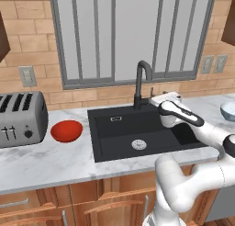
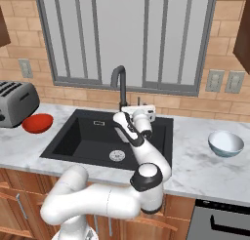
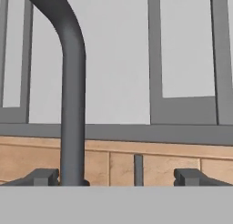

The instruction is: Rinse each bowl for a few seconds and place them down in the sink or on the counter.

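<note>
The glossy red bowl (image 1: 66,131) (image 2: 37,123) rests on the white marble counter (image 1: 46,161) (image 2: 205,170) left of the black sink (image 1: 119,133) (image 2: 93,136). On the counter right of the sink stands the pale blue-white bowl (image 1: 228,110) (image 2: 225,143). My gripper (image 1: 165,97) (image 2: 138,109) (image 3: 117,177) is open and holds nothing. It hovers at the sink's back edge, just right of the dark arched faucet (image 1: 143,82) (image 2: 119,85) (image 3: 73,104), facing the wall. A thin upright faucet lever (image 3: 138,169) stands between my fingertips, farther back. No water runs.
A silver toaster (image 1: 20,119) (image 2: 17,102) sits at the far left, close to the red bowl. Behind the sink are the brick wall and a grey-framed window (image 1: 133,36) (image 2: 127,34). A round silver drain (image 1: 139,144) (image 2: 116,155) lies in the basin.
</note>
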You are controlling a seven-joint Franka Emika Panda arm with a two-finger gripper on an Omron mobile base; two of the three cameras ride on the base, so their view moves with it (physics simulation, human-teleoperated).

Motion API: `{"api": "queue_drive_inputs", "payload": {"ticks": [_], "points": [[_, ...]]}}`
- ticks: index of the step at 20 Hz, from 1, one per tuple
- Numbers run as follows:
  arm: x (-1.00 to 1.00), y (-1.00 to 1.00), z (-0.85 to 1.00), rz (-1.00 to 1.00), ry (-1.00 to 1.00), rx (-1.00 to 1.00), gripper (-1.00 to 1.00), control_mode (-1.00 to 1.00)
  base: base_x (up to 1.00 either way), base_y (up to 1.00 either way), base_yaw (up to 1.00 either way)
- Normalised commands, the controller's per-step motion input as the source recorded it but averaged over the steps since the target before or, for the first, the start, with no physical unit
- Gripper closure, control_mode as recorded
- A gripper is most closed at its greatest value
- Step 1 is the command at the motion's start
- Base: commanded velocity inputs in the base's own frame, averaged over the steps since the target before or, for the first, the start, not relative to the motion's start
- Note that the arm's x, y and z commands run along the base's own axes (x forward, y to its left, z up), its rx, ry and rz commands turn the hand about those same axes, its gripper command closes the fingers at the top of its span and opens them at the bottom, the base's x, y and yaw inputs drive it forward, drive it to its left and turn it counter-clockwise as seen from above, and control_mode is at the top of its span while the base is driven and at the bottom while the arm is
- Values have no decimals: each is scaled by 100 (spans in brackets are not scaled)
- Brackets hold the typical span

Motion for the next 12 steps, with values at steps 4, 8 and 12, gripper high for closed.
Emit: {"api": "queue_drive_inputs", "payload": {"ticks": [4, 8, 12], "points": [[30, 0, -13, 0, 0, 0, -100, -100, 0, 0, 0], [33, 0, -10, 0, 0, 0, -100, -100, 0, 0, 0], [31, 0, -10, 0, 0, 0, -100, -100, 0, 0, 0]]}}
